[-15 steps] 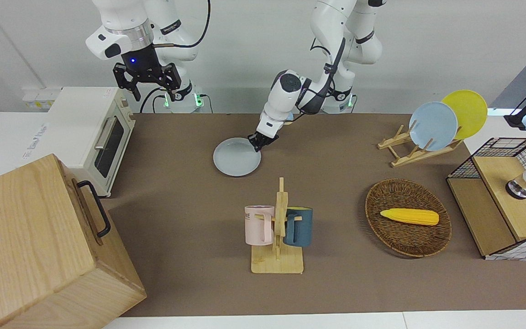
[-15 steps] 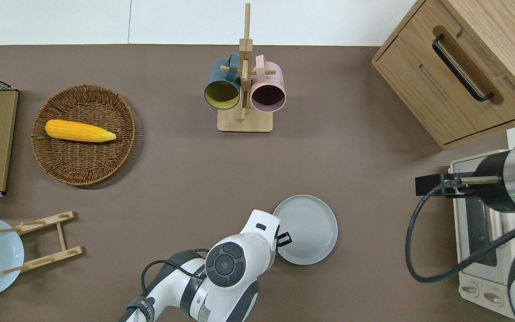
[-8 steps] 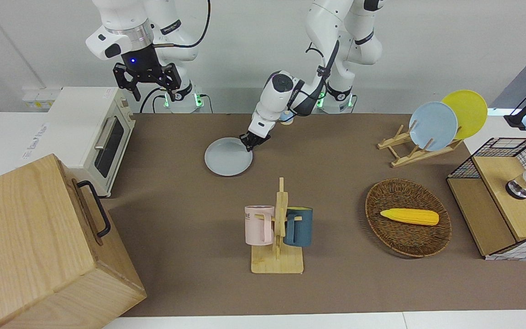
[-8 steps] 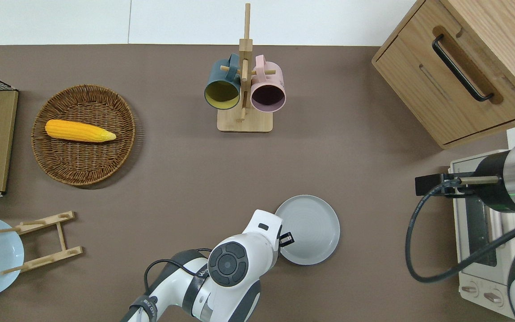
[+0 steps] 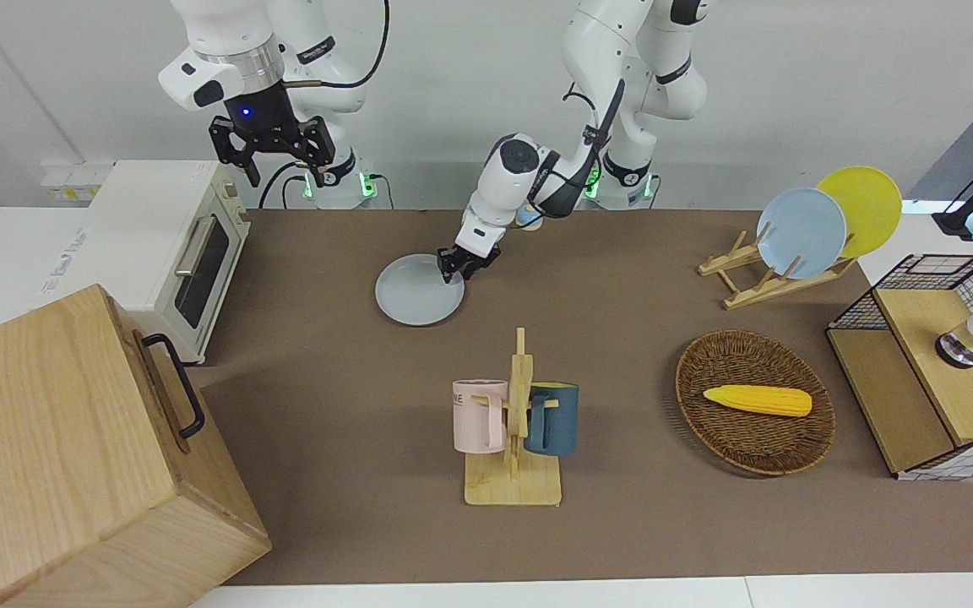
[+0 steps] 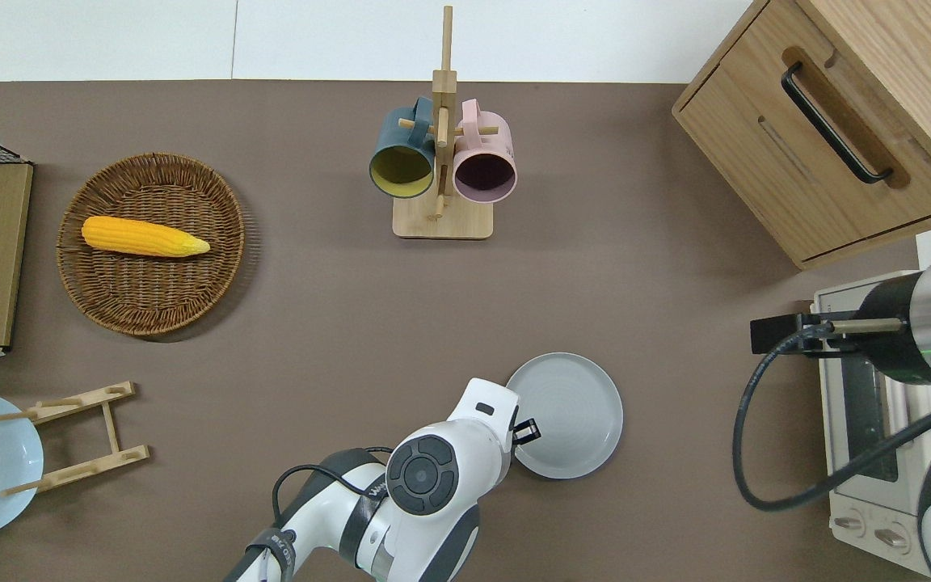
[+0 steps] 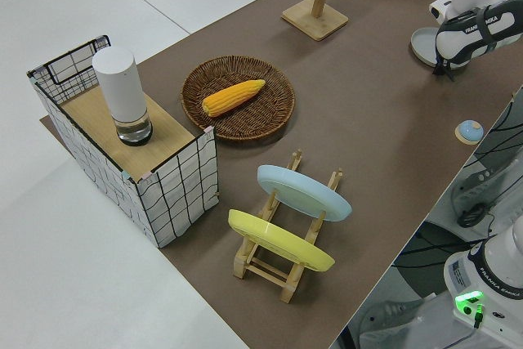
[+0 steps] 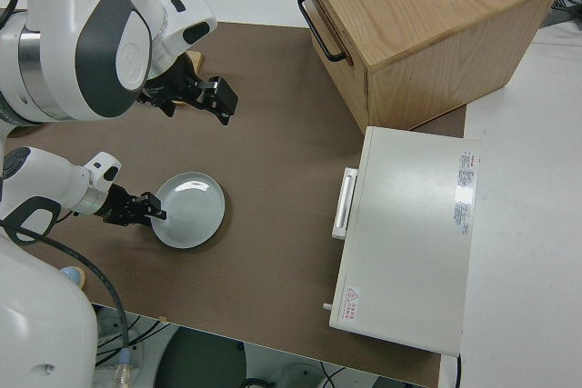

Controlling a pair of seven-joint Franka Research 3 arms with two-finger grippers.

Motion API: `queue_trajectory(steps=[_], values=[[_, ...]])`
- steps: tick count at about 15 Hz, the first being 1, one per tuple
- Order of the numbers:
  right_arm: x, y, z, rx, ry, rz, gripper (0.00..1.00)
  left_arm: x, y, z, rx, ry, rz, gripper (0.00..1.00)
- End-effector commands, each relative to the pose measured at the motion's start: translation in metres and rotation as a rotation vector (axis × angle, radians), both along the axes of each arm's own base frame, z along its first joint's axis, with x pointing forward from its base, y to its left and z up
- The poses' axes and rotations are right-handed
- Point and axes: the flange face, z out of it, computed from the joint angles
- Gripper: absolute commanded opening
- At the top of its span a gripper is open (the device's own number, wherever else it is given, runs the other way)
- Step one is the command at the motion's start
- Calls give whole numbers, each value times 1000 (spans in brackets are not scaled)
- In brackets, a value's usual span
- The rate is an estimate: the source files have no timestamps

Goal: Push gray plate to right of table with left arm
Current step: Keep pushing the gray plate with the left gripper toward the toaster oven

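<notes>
Slid a little nearer the toaster oven (image 6: 869, 404): gray plate (image 6: 575, 412), nudged by left pincer (image 5: 455, 266), fingers narrow, at the rim facing away from the oven. Best kept low, pushing straight.

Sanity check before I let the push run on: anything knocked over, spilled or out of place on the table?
Nothing stands out. The gray plate lies flat on the table with the left gripper at its rim. The mug rack stands upright, and the corn lies in its basket.
</notes>
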Motion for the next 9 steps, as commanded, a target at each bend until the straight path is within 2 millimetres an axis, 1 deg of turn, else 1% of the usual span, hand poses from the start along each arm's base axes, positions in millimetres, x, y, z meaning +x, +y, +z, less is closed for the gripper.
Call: queue_trajectory(steps=[1, 3, 5, 7, 9], values=[[-8, 0, 0, 9, 3, -21, 996, 6, 2, 0, -11, 14, 49, 985], [-8, 0, 0, 9, 3, -21, 996, 9, 3, 4, -15, 13, 61, 985], [-8, 0, 0, 9, 5, -21, 996, 12, 7, 14, -16, 9, 65, 987], [-8, 0, 0, 9, 3, -21, 996, 21, 22, 21, 4, 25, 63, 991], [-8, 0, 0, 9, 3, -21, 996, 28, 31, 33, 15, 28, 71, 991]])
